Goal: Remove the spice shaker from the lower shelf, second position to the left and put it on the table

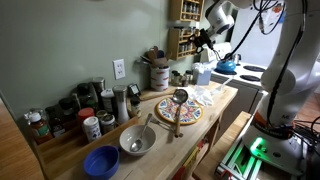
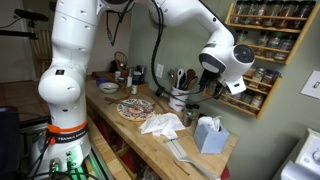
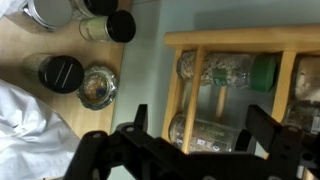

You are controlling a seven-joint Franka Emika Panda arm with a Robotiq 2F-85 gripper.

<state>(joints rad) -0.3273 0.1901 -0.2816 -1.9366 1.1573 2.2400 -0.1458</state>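
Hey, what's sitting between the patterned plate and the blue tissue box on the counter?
A crumpled white cloth lies between the plate and the tissue box; this shows in an exterior view.

A pale grey-green wall (image 1: 60, 40) fills the upper left in an exterior view, with a white outlet (image 1: 119, 68) low on it. At the right stands a white stove (image 1: 252, 72). The bright patch (image 1: 258, 30) above it is perhaps a window.
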